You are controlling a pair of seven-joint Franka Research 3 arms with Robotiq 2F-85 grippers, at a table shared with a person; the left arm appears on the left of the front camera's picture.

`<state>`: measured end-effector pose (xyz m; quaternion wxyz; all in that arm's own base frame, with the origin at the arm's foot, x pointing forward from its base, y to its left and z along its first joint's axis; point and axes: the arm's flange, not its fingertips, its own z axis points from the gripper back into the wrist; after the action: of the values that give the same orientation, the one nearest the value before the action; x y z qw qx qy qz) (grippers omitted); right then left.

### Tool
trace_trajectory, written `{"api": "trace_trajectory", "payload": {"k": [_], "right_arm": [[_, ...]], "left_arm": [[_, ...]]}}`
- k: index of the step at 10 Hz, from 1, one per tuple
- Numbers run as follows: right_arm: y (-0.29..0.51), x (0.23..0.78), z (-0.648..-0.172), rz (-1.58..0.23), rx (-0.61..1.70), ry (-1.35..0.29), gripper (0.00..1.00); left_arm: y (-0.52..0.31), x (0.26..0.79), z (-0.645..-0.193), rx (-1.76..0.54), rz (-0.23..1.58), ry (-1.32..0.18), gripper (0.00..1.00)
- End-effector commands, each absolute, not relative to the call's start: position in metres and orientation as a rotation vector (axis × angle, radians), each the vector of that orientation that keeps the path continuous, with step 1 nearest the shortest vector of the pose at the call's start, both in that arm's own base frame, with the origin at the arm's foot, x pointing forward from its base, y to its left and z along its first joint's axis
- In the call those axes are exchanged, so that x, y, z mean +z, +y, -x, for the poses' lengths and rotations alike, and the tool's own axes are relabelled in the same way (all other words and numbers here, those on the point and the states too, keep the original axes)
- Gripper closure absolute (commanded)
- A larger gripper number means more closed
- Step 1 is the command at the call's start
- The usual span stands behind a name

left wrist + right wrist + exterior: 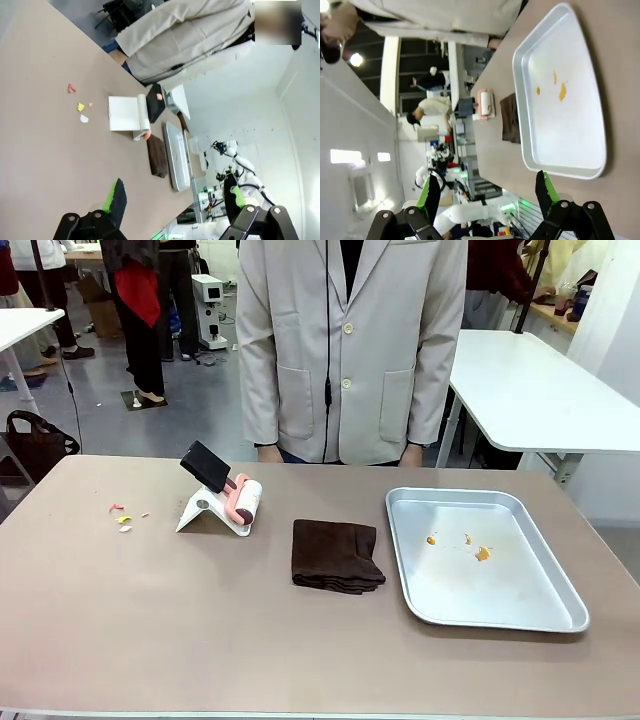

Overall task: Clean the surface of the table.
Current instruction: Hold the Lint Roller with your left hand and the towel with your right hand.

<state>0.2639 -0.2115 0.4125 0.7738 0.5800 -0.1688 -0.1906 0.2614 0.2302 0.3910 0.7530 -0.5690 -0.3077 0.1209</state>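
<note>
The table (120, 620) carries small coloured scraps (122, 518) at nine o'clock from the brown cloth (335, 555), beyond the lint roller (243, 500). They lie at eleven o'clock from the left gripper (175, 192), fingers spread and empty; that arm is probably nearer. The right gripper (487, 182), also spread, faces the tray (520, 65).

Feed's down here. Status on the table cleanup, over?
Left gripper open, empty; right gripper open, empty. Table uncleaned, scraps at its left end. Lint roller, brown cloth, tray sit on it.
</note>
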Motion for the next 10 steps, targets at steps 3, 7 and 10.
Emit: {"api": "trace_trajectory", "payload": {"k": [3,7,10], "right_arm": [[-0.201,0.421,-0.267,-1.250,-0.373,-0.341,0.00],[-0.189,0.425,-0.265,-1.115,-0.409,-0.392,0.00],[-0.116,0.477,-0.293,-0.900,-0.326,-0.406,0.00]], "left_arm": [[0.228,0.397,-0.256,0.225,1.232,-0.657,0.00],[0.224,0.404,-0.262,0.243,1.188,-0.649,0.00],[0.186,0.458,-0.295,0.078,1.081,-0.603,0.00]]}}
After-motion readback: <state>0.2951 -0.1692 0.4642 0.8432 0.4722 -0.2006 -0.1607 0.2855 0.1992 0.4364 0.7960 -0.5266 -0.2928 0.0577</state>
